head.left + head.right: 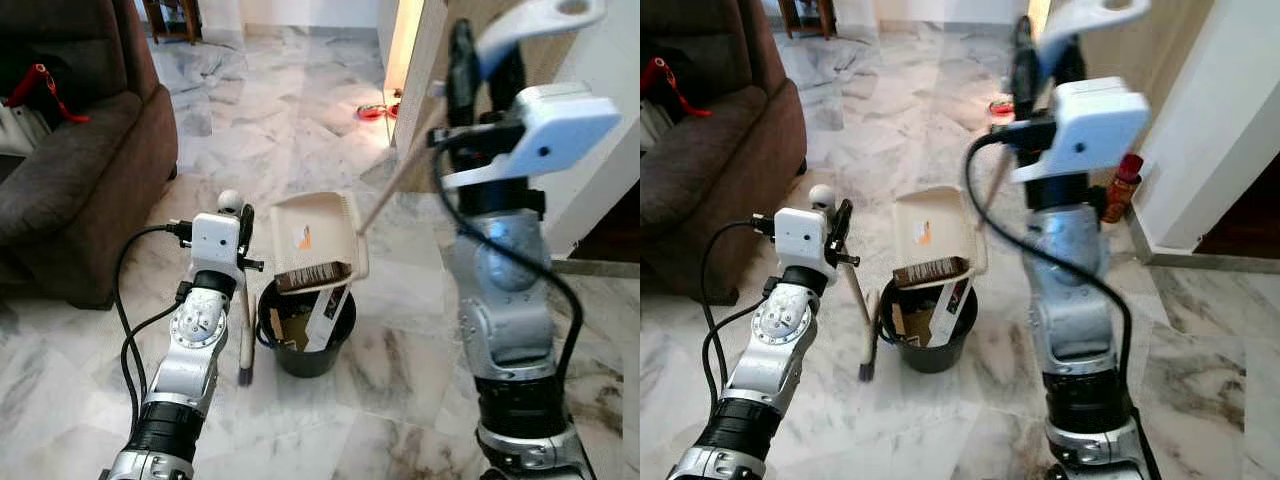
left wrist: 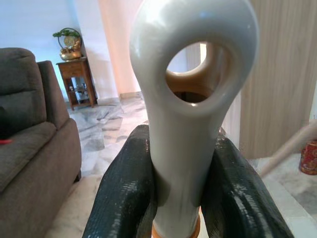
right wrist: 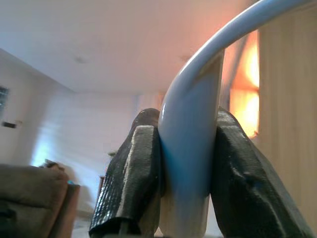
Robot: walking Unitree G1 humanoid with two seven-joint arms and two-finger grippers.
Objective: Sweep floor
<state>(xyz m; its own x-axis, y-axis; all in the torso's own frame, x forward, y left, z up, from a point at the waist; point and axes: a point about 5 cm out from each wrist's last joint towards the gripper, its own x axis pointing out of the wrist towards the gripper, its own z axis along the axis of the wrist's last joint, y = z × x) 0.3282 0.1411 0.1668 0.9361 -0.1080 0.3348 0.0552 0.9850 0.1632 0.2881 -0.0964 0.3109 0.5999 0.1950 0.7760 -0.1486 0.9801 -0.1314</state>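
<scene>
While the right gripper (image 3: 185, 168) pinches the dustpan handle (image 1: 540, 25) high up, the dustpan (image 1: 315, 235) hangs tipped over the black bin (image 1: 305, 330), mouth down, so dirt can slide in. The left gripper (image 2: 185, 183) is clamped on the broom handle's (image 2: 193, 99) white end, keeping the broom (image 1: 245, 340) upright just beside the bin, out of the way. Sweeping looks mostly done; this is the emptying step.

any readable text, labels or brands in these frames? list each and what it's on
No text can be read.
Dustpan: an orange mark on its inner face, too small to read.
White carton in the black bin: dark print, blurred.
Red can by the wall: label too small to read.
</scene>
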